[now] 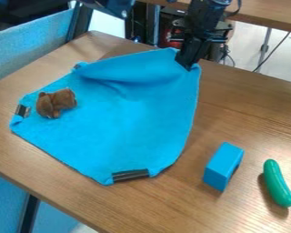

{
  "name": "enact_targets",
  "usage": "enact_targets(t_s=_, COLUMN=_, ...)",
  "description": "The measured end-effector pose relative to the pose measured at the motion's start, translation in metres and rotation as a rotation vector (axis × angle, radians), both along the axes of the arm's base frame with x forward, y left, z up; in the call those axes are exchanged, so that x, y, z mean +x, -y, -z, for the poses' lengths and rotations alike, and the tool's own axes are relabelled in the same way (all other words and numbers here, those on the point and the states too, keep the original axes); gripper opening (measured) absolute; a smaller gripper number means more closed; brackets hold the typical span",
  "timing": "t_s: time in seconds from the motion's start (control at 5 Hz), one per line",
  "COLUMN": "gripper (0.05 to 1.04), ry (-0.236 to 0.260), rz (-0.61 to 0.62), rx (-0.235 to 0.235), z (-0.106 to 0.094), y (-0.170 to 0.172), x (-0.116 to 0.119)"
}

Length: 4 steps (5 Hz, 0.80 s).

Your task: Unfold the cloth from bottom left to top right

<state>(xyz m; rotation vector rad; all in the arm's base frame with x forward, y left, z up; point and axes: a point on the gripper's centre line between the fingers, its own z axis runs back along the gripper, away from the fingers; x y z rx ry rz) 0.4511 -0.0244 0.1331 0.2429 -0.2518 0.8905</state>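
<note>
- We see the gripper [187,63] by the worktop's [257,113] far edge, pinching the cloth [123,123] at its upper right corner.
- From that grip, nearly all the cloth lies down and to the left, toward the worktop's left and near edges. The relation we care about is this diagonal, from the cloth's lower left up to the held corner.
- Along the cloth's far side, a raised fold [132,68] runs leftward from the grip; the middle and lower left look mostly flat to us.
- The brown plush toy [55,103] rests on the cloth near its left corner, well apart from the gripper.
- We judge the unfolding nearly done: what remains is to ease the held corner outward along the diagonal, lower it and let go.
- If we pull too hard, the cloth could slide or drag the toy; if we release too high, the fold may stay.
</note>
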Motion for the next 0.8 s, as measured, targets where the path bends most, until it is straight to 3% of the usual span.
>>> enact_targets(t_s=0.4, gripper=0.051, ry=-0.022, rz=0.113, rx=0.009, z=0.009, y=0.019, x=0.005)
enact_targets(t_s=0.6, gripper=0.051, ry=-0.073, rz=0.24, rx=0.029, z=0.022, y=0.028, x=0.007)
enact_targets(t_s=0.8, gripper=0.072, ry=-0.044, rz=0.26, rx=0.01, z=0.024, y=0.034, x=0.012)
